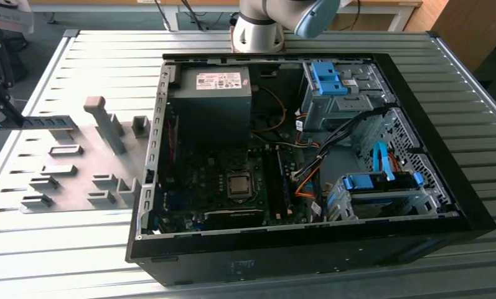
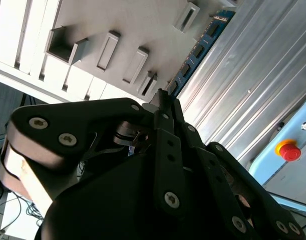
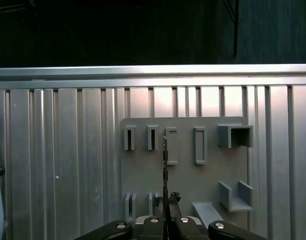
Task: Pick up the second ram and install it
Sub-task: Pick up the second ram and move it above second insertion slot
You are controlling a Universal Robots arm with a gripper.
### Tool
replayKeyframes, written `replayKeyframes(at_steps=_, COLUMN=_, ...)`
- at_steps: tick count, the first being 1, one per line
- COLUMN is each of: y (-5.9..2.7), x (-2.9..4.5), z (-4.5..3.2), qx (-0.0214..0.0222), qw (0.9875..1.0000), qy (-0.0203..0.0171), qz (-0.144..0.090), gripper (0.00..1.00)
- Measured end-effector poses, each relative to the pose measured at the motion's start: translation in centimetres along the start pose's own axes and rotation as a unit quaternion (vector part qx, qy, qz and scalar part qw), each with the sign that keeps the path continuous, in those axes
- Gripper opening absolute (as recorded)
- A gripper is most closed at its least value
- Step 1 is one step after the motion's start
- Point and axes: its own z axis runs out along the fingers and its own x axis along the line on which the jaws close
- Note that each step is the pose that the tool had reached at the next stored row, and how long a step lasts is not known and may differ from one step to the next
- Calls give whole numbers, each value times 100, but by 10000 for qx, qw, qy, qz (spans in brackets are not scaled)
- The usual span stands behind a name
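Your hand (image 2: 165, 100) is pinched shut on one end of the second ram (image 2: 199, 49), clamping its flat faces. In the first wrist view the stick runs edge-on from the grip over the grey fixture plate (image 3: 208, 175). I judge it light, stiff and thin, and fragile at the chips and contact edge, so hold it by the bare board ends. On the exterior view's left it hangs well apart from the open computer case (image 1: 314, 256) on the ribbed surface (image 1: 90, 56). The power supply (image 1: 210, 109) wears a white label (image 1: 220, 80); its print is too small to make out.
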Motion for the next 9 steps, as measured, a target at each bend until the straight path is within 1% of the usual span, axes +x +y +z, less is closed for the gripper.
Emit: replayKeyframes(at_steps=9, y=0, x=-3, z=-96, qx=0, qw=10000, qy=0, qz=0, gripper=14)
